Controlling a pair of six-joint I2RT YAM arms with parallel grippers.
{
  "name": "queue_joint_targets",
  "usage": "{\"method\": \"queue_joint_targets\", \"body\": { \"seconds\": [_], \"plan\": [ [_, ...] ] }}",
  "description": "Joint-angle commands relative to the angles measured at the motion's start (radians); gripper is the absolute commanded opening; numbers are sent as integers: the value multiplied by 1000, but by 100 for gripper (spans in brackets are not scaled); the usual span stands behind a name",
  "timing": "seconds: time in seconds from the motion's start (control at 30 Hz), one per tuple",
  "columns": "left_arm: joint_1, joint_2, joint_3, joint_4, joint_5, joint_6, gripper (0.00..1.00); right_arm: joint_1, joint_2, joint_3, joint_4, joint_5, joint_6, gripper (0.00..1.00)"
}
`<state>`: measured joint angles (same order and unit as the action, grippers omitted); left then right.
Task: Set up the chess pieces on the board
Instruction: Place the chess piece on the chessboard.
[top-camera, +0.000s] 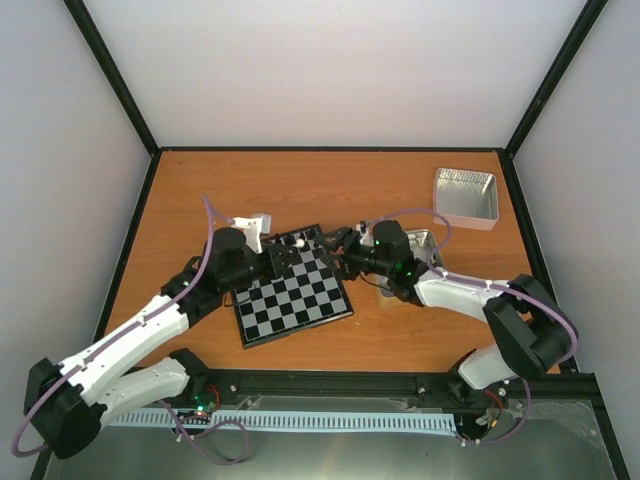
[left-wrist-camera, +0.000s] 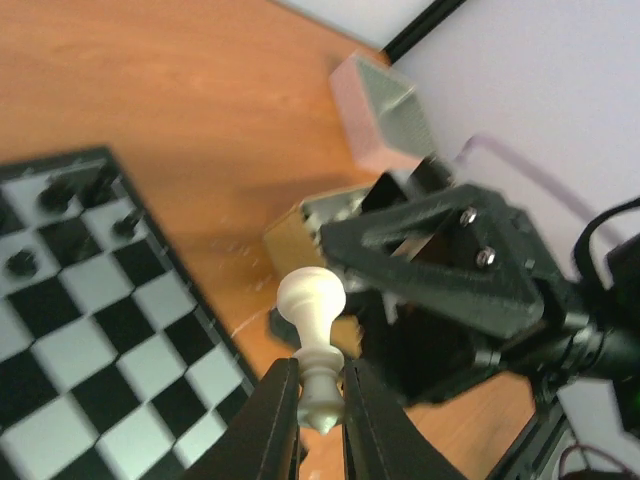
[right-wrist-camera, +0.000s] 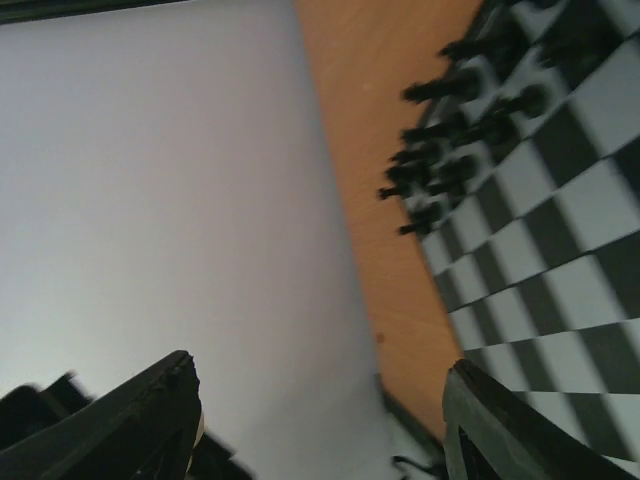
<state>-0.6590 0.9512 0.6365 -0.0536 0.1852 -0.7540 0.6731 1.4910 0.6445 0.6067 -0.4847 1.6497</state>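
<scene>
— At the far edge of the board (top-camera: 295, 300), the left pincer (left-wrist-camera: 320, 390) is clamped on the head of a cream chess piece (left-wrist-camera: 312, 300), held above the table. How to seat it well?
— Keep it upright, lower it onto a free square away from the black chessmen (right-wrist-camera: 450, 165), then release (the right pincer (right-wrist-camera: 320, 370) gapes, empty).
— Anything unclear?
— Which piece it is. The right arm partly hides the nearer tin (top-camera: 428, 240), so its contents are unknown.

Table (top-camera: 330, 185): smooth orange-brown wood look | board (top-camera: 300, 305): glossy black and silvery-grey squares | chess piece (left-wrist-camera: 312, 300): smooth cream-white plastic, slight sheen | tin (top-camera: 466, 195): silvery metal | left gripper (left-wrist-camera: 322, 390): matt black plastic fingers (left-wrist-camera: 272, 425)
</scene>
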Motion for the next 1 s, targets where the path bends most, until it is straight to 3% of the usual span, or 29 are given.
{"method": "queue_joint_targets", "body": {
  "seconds": [0.0,0.17,0.47,0.77,0.97],
  "plan": [
    [-5,-38,145,-584,-8,90,3,-11,-93,99,-462,103,-424,66],
    [-5,6,255,-871,0,112,2,-10,-181,142,-730,305,-625,66],
    [-7,231,324,-1016,-33,230,1,-10,-294,141,-889,496,-721,66],
    [-18,384,341,-980,15,259,1,-10,-351,114,-915,545,-742,66],
    [-59,458,343,-873,81,247,0,-10,-338,107,-906,536,-743,66]
  ]
}}
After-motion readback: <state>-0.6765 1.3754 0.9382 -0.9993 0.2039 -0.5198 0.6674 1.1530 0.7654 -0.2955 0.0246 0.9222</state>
